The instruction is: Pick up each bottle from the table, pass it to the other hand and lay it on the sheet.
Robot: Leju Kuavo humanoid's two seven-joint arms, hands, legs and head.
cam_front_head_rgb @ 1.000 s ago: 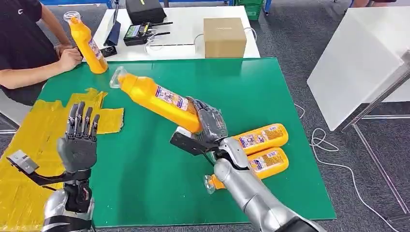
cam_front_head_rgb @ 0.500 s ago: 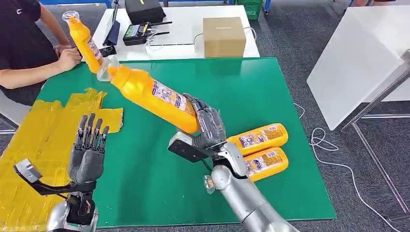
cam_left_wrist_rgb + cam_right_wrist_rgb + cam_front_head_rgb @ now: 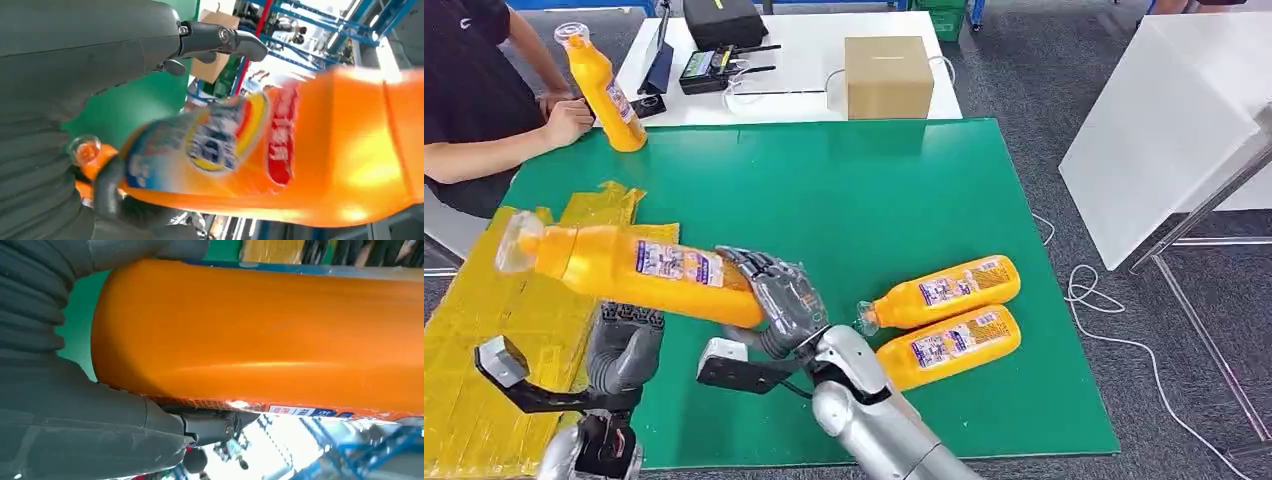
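An orange bottle (image 3: 644, 268) with a clear cap lies level in the air, cap end out over the yellow sheet (image 3: 484, 340). My right hand (image 3: 784, 300) grips it at its base end. Just beneath it stands my left hand (image 3: 627, 350), fingers upright and hidden behind the bottle's body. In the left wrist view the bottle (image 3: 300, 150) fills the space in front of my left hand (image 3: 75, 60), whose fingers (image 3: 220, 40) stay straight and unclosed. The right wrist view has the bottle (image 3: 260, 335) pressed against my right hand (image 3: 60, 430). Two more bottles (image 3: 949, 285) (image 3: 949, 345) lie side by side on the green mat (image 3: 874, 190).
A person (image 3: 474, 110) sits at the far left, a hand beside an upright orange bottle (image 3: 609, 95) at the mat's back corner. Behind the mat a white table (image 3: 794, 50) carries a cardboard box (image 3: 888, 77) and electronics. Another white table (image 3: 1164, 120) stands at the right.
My right hand has swung the bottle left and down, from tilted above mid-mat to level over the sheet's edge. The bottle now lies across my left hand's raised fingers.
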